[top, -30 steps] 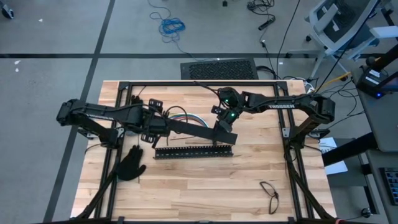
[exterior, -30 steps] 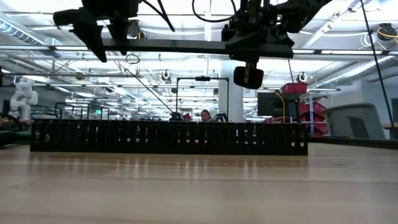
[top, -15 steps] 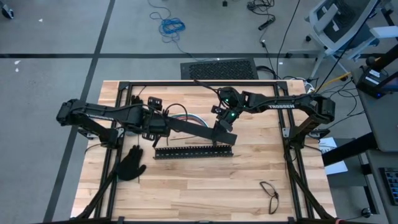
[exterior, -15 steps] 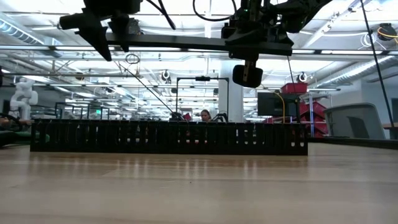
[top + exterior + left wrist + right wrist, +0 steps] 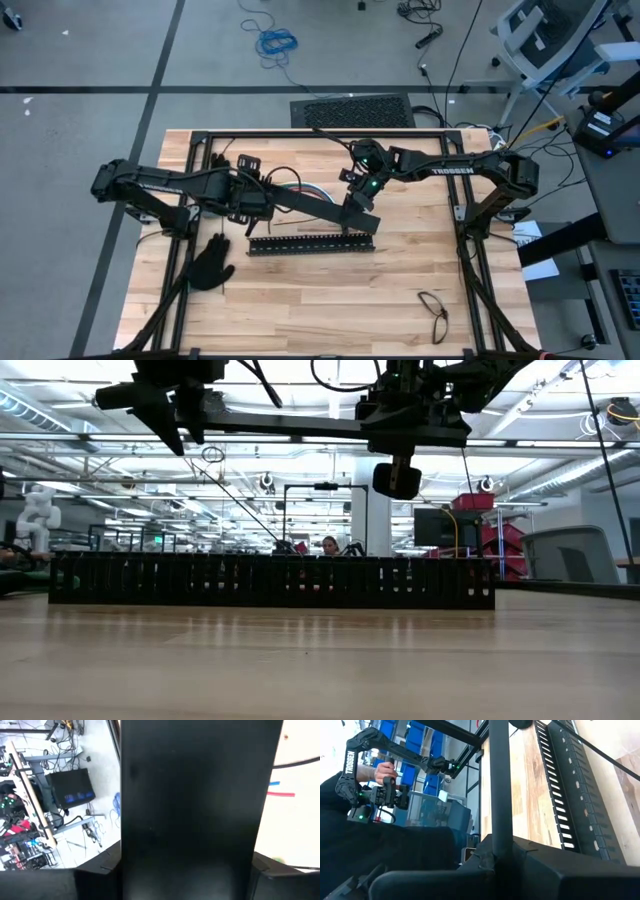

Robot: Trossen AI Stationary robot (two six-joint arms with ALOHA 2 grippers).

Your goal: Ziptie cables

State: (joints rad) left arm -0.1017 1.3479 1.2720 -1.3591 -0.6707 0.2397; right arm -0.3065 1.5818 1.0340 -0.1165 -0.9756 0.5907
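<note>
Wooden worktop with a black frame round it, and both arms are meeting over the middle with a flat black bar hanging level in the air between them. The right hand is clamped tight on one end. The left hand sits at the other end, but honestly I can't tell if it's really gripping or just around it. The cables lie loose on the wood just behind that bar, a slotted bar lies in front of it, and a black glove sits off by the left arm.
</note>
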